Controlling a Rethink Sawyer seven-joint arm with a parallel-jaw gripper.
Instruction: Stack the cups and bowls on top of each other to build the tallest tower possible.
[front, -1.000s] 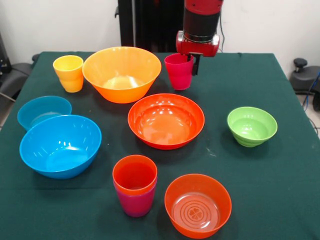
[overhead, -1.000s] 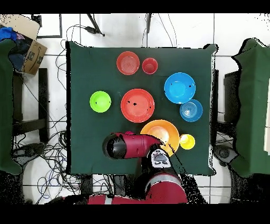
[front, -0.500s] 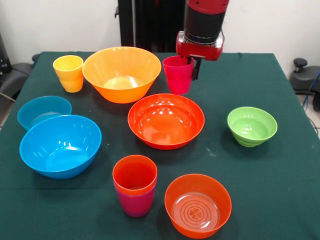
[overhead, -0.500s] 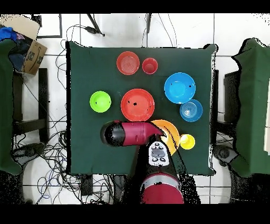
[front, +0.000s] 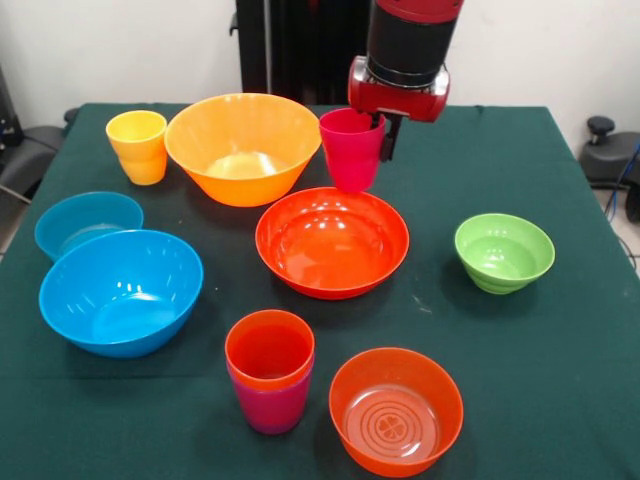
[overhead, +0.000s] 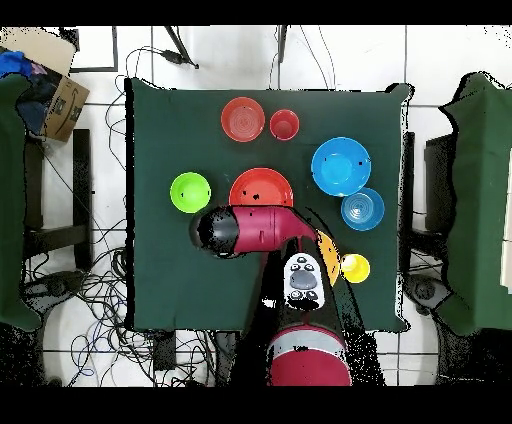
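In the front view my gripper (front: 376, 136) is shut on the rim of the crimson cup (front: 350, 150), one finger inside it and one outside. It holds the cup upright in the air over the far rim of the wide red-orange bowl (front: 332, 241). The orange-red cup (front: 269, 350) sits nested in the purple cup (front: 270, 405) at the near middle. The yellow cup (front: 138, 146) stands at the far left beside the large orange-yellow bowl (front: 243, 147). In the overhead view my arm (overhead: 250, 230) hides the gripper and the crimson cup.
The large blue bowl (front: 121, 291) and small blue bowl (front: 88, 222) sit at the left. The green bowl (front: 503, 252) is at the right, the translucent orange bowl (front: 396, 410) near the front edge of the green-clothed table (front: 560, 350).
My gripper has carried the crimson cup up off the table and toward the camera. It now hangs over the red-orange bowl's far rim. Nothing else has moved.
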